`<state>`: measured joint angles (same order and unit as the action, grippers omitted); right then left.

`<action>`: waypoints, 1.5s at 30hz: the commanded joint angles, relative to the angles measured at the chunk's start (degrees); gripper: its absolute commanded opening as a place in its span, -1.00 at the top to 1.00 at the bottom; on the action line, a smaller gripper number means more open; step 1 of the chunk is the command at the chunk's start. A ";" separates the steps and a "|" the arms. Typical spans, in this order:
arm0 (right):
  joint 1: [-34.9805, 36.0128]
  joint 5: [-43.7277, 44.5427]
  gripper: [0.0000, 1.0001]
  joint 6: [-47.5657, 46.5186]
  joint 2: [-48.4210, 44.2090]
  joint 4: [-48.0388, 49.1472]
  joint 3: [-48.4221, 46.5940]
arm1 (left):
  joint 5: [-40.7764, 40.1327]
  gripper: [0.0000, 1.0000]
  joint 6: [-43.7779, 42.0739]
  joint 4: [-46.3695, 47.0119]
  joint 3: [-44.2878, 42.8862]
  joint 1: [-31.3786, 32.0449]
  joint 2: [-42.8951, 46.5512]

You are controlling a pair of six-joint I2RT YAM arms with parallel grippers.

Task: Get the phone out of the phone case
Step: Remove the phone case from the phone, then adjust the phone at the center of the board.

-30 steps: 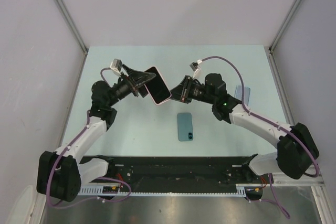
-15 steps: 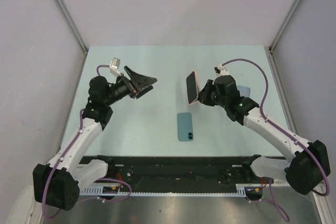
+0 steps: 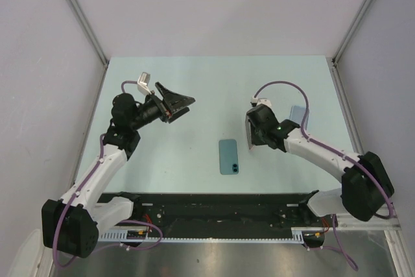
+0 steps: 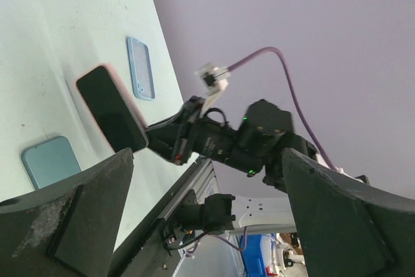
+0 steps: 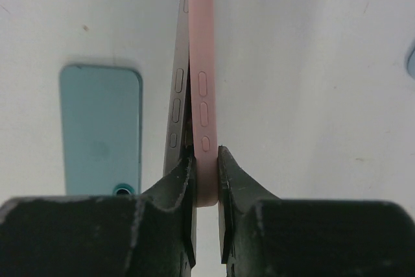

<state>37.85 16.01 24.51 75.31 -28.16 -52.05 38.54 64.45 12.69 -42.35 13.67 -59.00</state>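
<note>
The right tool (image 5: 205, 163) is nearly closed, its 2 fingers pinching the pink phone case (image 5: 203, 56) by its edge. The dark phone (image 5: 177, 95) sits alongside the case, over the surface (image 3: 194, 76) near a teal phone (image 3: 227, 156). The left tool (image 3: 183, 104) gapes wide, empty, well apart.

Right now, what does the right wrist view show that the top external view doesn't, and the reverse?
Only the right wrist view: the dark phone standing slightly apart from the pink case along one edge, side buttons visible. Only the top external view: the left gripper, open and empty. Both: the right gripper shut on the pink case, and a teal phone lying on the table.
</note>
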 commanded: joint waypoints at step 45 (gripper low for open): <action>-8.05 -15.31 1.00 4.31 10.74 23.86 12.06 | -7.51 -0.96 -16.36 -7.32 -10.56 18.76 -28.19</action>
<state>31.42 5.23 28.69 89.84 0.40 -41.28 32.08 51.64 7.73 -50.92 32.47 -90.87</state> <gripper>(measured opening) 0.172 0.982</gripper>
